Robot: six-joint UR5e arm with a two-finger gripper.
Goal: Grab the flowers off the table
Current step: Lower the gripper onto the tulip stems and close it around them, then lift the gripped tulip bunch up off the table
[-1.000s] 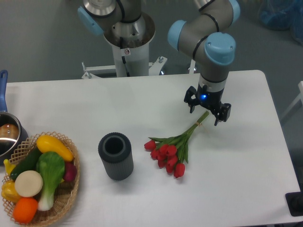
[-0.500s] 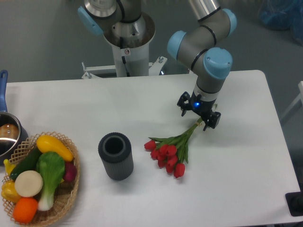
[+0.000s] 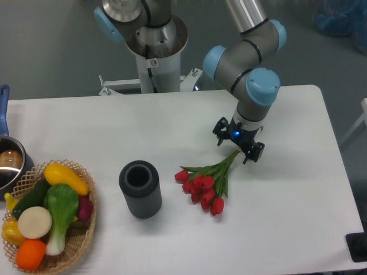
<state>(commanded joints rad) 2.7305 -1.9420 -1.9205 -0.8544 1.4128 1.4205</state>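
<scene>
The flowers (image 3: 206, 183), a bunch of red tulip buds with green leaves, lie on the white table (image 3: 298, 195) right of centre. Their thin stems run up and to the right, and they go under my gripper. My gripper (image 3: 237, 148) hangs low over the stem end, fingers pointing down and standing apart, one on each side of the stems. It looks open. The very end of the stems shows past the gripper's far right side.
A dark ribbed cylinder cup (image 3: 140, 188) stands left of the flowers. At the front left, a wicker basket (image 3: 84, 226) holds toy vegetables. A metal pot (image 3: 10, 166) with a blue handle sits at the left edge. The arm's base (image 3: 155, 48) rises behind the table.
My gripper has moved left and lower, from over the stem tips to over the stems just short of them, and has turned a little. The flowers have not moved.
</scene>
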